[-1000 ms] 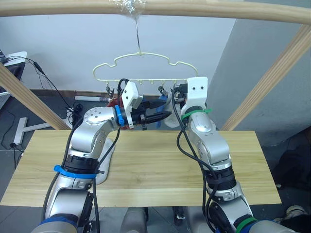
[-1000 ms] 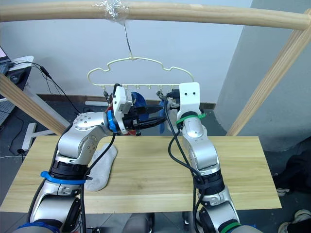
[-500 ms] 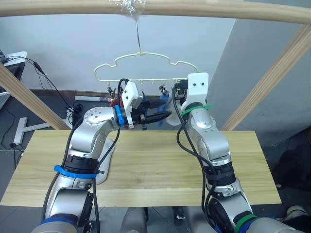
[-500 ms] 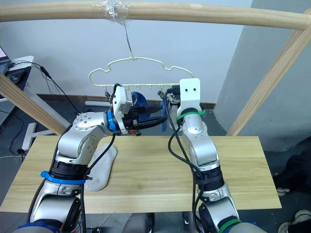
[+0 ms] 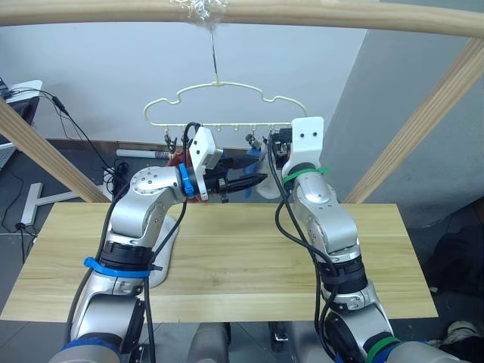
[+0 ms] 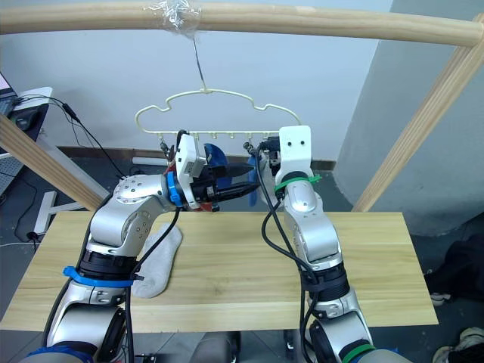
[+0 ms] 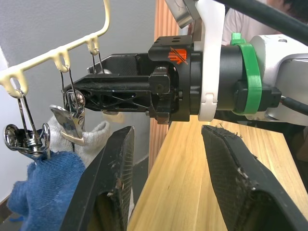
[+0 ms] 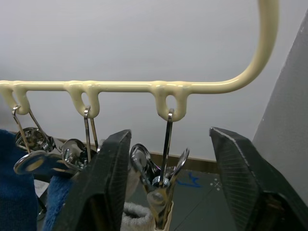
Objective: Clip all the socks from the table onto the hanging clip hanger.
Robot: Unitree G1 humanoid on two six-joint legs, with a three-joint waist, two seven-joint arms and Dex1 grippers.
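Both pincers gape empty, right pincer (image 8: 166, 192) under clip hanger (image 5: 219, 106), left pincer (image 7: 166, 183) facing it, grey sock (image 6: 155, 265) on plank bench (image 5: 242, 265) below, grey wall behind.

A lab: wooden pole frame (image 5: 318, 13), loose floor cables (image 5: 83, 136).

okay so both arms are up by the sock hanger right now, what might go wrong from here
The clip hanger hangs free on one thin hook, so a push from the open right gripper around the end clip could swing it and shake clipped socks loose. The left gripper sits close by, so the arms might collide. A grey sock is still on the table.
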